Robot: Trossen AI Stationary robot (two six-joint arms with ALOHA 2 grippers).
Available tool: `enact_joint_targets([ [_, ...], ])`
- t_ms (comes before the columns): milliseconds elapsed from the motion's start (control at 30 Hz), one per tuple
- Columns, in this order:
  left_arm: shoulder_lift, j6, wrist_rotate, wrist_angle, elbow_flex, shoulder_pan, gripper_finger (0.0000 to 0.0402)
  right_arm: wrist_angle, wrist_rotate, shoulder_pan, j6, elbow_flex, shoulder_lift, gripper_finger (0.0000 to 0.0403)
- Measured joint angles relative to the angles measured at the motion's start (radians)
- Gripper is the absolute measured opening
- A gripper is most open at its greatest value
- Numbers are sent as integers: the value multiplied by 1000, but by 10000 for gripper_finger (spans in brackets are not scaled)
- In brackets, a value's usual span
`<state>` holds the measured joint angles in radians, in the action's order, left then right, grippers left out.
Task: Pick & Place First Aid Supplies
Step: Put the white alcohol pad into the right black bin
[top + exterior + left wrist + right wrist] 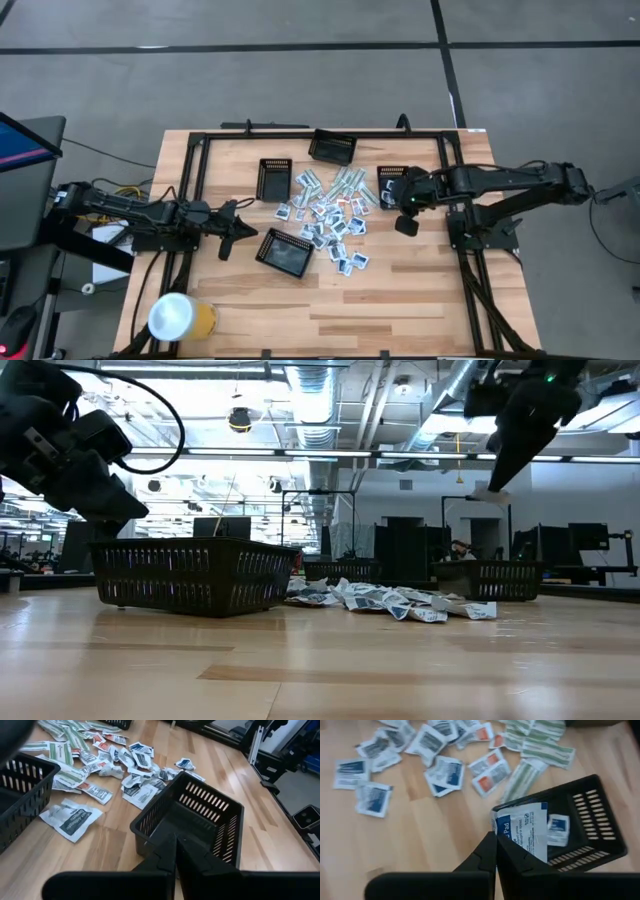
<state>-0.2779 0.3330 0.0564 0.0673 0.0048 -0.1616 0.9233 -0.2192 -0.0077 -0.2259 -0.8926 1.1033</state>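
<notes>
The right arm reaches in from the 3 o'clock edge of the worktop [400, 290], and its right pincer [496, 851] is raised above a black mesh tray [590, 815], pinching a white sachet with blue print [525, 832] between its closed fingers. The left arm stretches in low from 9 o'clock, and its left pincer [176, 851] is pressed together and holds nothing, just beside another mesh tray [200, 820]. The first aid supplies [330, 215] lie in a loose heap at the middle of the worktop, between the two arms.
</notes>
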Motion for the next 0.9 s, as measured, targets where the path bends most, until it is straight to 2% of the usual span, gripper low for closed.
enact_joint_targets([
  [233, -2, 26, 3, 0, 0, 0, 8, -32, 1, -152, 140, 0, 112, 0],
  [467, -5, 35, 3, 1, 1, 0, 8, -43, 7, -268, 210, 0, 214, 0],
  [733, -5, 35, 3, 8, 1, 0, 8, -44, 11, -290, 236, 0, 227, 1],
  [900, -5, 35, 3, 9, 1, 0, 8, -42, 12, -285, 236, 0, 227, 33],
])
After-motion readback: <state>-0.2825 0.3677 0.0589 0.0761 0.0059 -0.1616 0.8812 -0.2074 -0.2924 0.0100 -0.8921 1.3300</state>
